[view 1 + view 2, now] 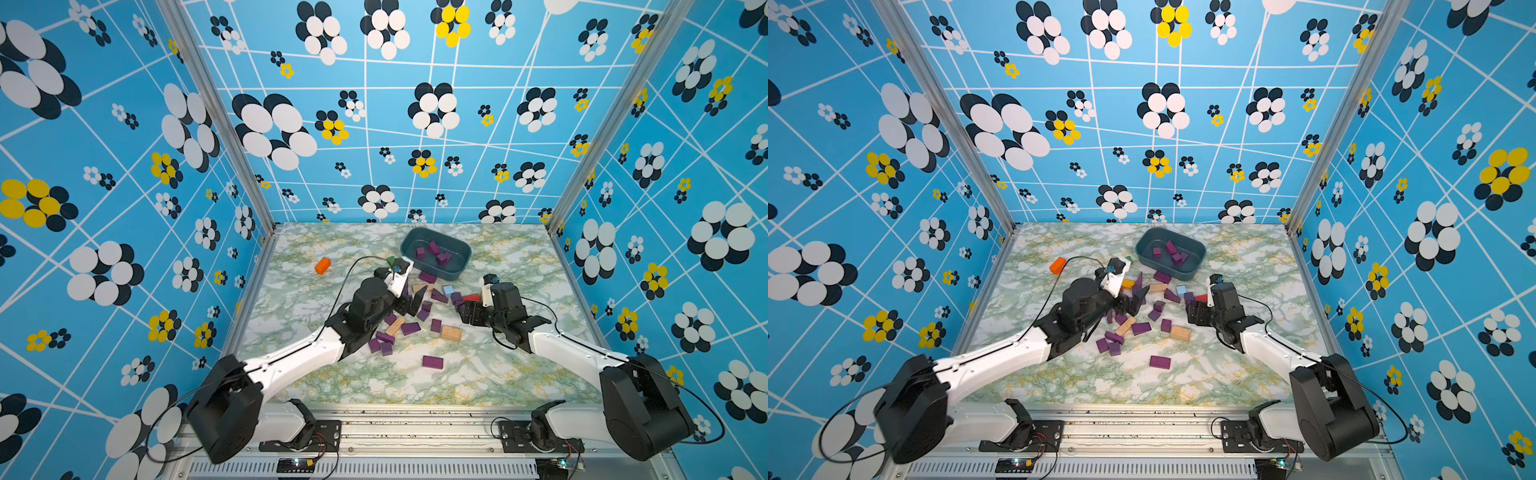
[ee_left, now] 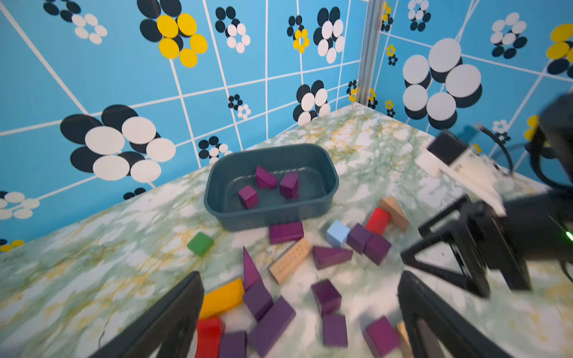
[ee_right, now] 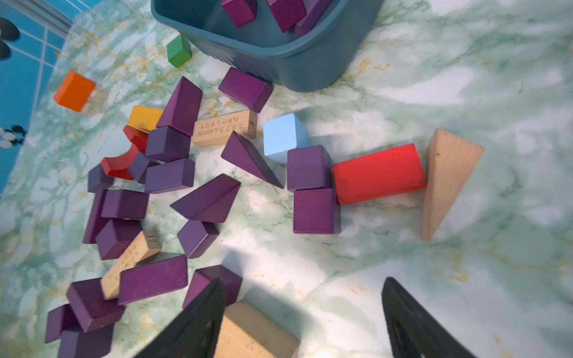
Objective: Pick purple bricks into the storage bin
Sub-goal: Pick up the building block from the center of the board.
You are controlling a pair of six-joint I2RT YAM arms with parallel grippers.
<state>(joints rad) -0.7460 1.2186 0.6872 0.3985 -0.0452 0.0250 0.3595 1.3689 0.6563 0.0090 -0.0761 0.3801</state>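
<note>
The storage bin (image 1: 457, 272) (image 1: 1179, 274) (image 2: 263, 217) (image 3: 279, 62) stands at the back of the table with four purple bricks (image 2: 248, 196) inside. Several more purple bricks (image 3: 316, 210) (image 2: 325, 294) lie scattered in front of it, one apart near the front (image 1: 432, 361) (image 1: 1160, 362). My left gripper (image 2: 299, 276) (image 1: 409, 301) hangs open over the left of the pile, holding nothing. My right gripper (image 3: 303, 280) (image 1: 467, 316) stands open at the pile's right. Bare table and a tan block's corner show between its fingers, and a purple cube (image 3: 201, 285) sits beside one finger.
Mixed into the pile are tan blocks (image 1: 451, 333), a tan wedge (image 3: 446, 176), a red bar (image 3: 378, 173), a light-blue cube (image 3: 285, 136), a yellow block (image 2: 221, 297) and a red arch (image 3: 121, 167). A green cube (image 2: 200, 244) sits left of the bin, and an orange block (image 1: 322, 265) further left.
</note>
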